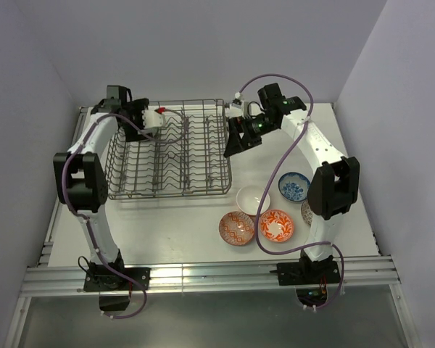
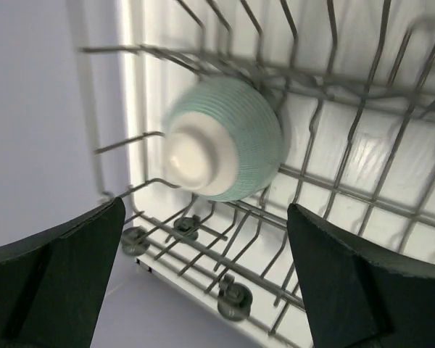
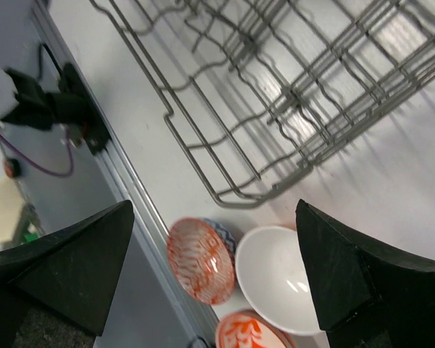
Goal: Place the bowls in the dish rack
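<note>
The left gripper hangs with its fingers spread wide and holds nothing, just off the green bowl. That bowl stands on edge, propped between tines of the dish rack toward the worktop's far left corner. The right gripper, likewise spread and empty, hovers by the rack's right end above the white bowl and a red patterned bowl toward the near right corner, probably lining up the next pick.

Pale lilac walls, white table

Green bowl in rack, other bowls outside
</note>
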Tool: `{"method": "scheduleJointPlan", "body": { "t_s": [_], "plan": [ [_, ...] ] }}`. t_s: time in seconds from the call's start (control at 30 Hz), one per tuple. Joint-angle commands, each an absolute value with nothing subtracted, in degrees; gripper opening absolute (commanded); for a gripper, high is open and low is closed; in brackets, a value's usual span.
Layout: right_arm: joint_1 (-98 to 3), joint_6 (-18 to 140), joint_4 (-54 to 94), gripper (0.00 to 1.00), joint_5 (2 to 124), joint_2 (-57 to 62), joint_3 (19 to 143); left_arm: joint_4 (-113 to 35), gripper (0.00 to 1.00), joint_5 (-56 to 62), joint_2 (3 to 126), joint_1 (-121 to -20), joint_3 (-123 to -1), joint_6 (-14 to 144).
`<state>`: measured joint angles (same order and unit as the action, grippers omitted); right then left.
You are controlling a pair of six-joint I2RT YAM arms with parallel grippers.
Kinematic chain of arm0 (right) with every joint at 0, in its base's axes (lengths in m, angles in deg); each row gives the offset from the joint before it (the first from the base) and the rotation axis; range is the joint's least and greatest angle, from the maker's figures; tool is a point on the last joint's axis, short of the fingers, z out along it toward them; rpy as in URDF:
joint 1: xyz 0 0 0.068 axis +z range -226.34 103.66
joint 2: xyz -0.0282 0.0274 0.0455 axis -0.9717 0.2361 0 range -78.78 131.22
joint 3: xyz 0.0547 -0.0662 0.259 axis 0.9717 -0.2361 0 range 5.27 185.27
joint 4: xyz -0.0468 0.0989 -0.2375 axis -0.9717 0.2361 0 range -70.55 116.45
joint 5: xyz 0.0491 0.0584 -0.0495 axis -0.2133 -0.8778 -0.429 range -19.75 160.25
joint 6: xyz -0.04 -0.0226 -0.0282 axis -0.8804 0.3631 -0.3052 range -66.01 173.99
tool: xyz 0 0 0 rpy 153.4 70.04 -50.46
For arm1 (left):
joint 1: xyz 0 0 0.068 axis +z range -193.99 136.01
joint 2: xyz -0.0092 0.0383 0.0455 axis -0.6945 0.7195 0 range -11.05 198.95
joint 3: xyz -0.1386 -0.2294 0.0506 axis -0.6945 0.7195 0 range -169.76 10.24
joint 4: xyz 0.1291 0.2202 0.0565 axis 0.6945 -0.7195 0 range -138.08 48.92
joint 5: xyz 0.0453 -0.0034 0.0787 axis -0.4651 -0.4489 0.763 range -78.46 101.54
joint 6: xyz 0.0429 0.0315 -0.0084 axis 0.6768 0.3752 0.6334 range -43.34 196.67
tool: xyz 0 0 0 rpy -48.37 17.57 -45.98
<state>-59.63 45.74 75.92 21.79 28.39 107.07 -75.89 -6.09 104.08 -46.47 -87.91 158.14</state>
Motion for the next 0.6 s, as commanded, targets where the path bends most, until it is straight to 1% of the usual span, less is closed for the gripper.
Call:
{"method": "scheduleJointPlan", "body": {
  "t_s": [0.0,0.07,0.1,0.2,0.23,0.37,0.4,0.57],
  "plan": [
    [-60.0,34.0,85.9,0.99,24.0,24.5,109.6,-83.7,0.99,-18.5,94.4,-45.5,-94.8,146.1],
    [-59.6,28.3,90.6,0.98,24.8,23.8,109.9,-91.2,1.00,-22.6,91.9,-44.9,-97.6,143.6],
    [-59.1,25.1,93.0,0.98,26.6,23.6,110.1,-93.3,0.99,-27.1,90.9,-44.4,-98.1,141.3],
    [-56.3,19.0,96.6,0.96,32.2,23.8,111.5,-98.7,0.99,-32.7,86.0,-44.2,-96.4,138.6],
    [-55.5,17.6,99.1,0.95,33.2,24.4,111.9,-98.7,0.99,-35.2,84.4,-44.2,-92.8,137.5],
    [-50.4,13.6,101.7,0.92,37.8,25.2,111.1,-95.0,0.99,-40.0,75.2,-44.2,-82.5,130.4],
    [-49.5,13.3,101.0,0.91,38.8,25.2,110.3,-93.6,0.99,-40.9,73.8,-44.2,-79.4,127.6],
    [-42.7,13.0,96.5,0.86,45.7,23.0,102.8,-87.5,0.99,-44.9,65.1,-42.7,-71.9,115.5]
  ]
}}
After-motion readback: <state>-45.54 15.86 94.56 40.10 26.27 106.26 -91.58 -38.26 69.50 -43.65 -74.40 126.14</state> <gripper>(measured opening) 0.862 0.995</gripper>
